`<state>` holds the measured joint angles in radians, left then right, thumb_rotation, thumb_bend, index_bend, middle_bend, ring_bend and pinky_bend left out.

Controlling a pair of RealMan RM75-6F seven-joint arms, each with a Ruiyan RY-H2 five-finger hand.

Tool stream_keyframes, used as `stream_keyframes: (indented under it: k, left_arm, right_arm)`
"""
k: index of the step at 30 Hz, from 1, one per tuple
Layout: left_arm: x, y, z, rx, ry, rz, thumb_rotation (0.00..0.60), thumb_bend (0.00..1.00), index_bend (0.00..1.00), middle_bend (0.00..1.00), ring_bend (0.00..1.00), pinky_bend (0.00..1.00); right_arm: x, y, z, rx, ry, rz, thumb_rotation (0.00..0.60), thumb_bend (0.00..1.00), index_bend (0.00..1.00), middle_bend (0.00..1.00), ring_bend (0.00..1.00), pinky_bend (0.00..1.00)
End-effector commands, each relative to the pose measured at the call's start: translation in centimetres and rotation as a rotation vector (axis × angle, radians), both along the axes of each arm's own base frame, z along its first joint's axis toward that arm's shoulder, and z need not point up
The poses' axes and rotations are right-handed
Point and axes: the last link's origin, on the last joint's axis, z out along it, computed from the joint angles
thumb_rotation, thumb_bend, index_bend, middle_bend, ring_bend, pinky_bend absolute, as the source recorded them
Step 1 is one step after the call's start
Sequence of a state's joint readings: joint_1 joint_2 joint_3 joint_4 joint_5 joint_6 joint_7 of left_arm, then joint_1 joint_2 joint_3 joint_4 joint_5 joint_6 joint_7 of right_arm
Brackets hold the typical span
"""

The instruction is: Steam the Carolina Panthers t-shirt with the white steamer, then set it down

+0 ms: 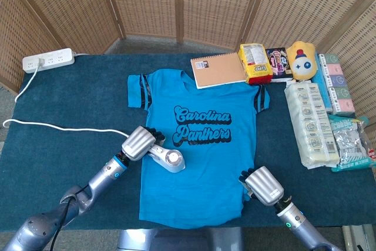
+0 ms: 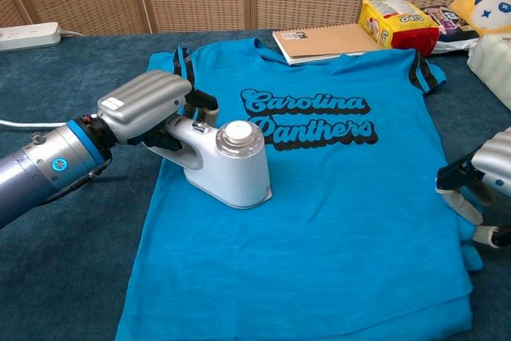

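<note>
The blue Carolina Panthers t-shirt (image 1: pixel 202 145) (image 2: pixel 319 197) lies flat on the dark table, print facing up. On its left part, just in front of the lettering's left end, stands the white steamer (image 1: pixel 168 158) (image 2: pixel 230 167). My left hand (image 1: pixel 138 143) (image 2: pixel 148 109) grips the steamer's handle from the left. My right hand (image 1: pixel 264 186) (image 2: pixel 487 185) rests at the shirt's lower right hem, fingers curled down onto the fabric edge; whether it pinches the cloth is not plain.
A white cord (image 1: pixel 59 125) runs from the power strip (image 1: pixel 48 60) toward the steamer. A notebook (image 1: pixel 218 69), a yellow snack bag (image 1: pixel 255 63), a plush toy (image 1: pixel 301 60) and packaged goods (image 1: pixel 311 121) crowd the back right and right edge.
</note>
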<state>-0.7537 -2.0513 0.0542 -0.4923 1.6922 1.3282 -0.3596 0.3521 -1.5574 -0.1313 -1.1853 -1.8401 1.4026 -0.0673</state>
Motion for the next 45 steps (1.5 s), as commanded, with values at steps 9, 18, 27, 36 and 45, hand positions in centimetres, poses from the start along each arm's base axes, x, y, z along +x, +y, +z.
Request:
stream_keyframes:
  k: [9,18,27,36,45]
  left_arm:
    - [1.9,-1.0,-1.3,-0.036,-0.040,-0.040,0.600,0.51,0.57,0.66,0.61,0.73]
    - [1.7,-1.2,-1.2,-0.037,-0.039,-0.042,0.600,0.51,0.57,0.66,0.61,0.73]
    - [-0.2,-0.5,0.1,-0.007,-0.004,-0.016,0.600,0.51,0.57,0.66,0.61,0.73]
    - [-1.5,0.3,1.8,0.037,-0.003,0.004,0.600,0.51,0.57,0.66,0.61,0.73]
    - [-1.8,0.8,3.8,0.085,-0.060,0.016,0.600,0.51,0.57,0.66,0.61,0.73]
  right_arm:
    - [-0.1,0.0,0.1,-0.005,0.001,-0.003,0.600,0.44,0.74,0.65,0.70,0.75]
    - [-0.1,0.0,0.2,-0.006,0.002,-0.004,0.600,0.44,0.74,0.65,0.70,0.75]
    - [0.1,0.0,0.0,-0.001,0.001,0.000,0.600,0.44,0.74,0.65,0.70,0.75]
    - [0.3,-0.1,-0.2,0.005,0.001,0.007,0.600,0.44,0.74,0.65,0.70,0.75]
    - [0.3,-0.1,0.1,-0.006,0.001,0.004,0.600,0.44,0.74,0.65,0.70,0.75]
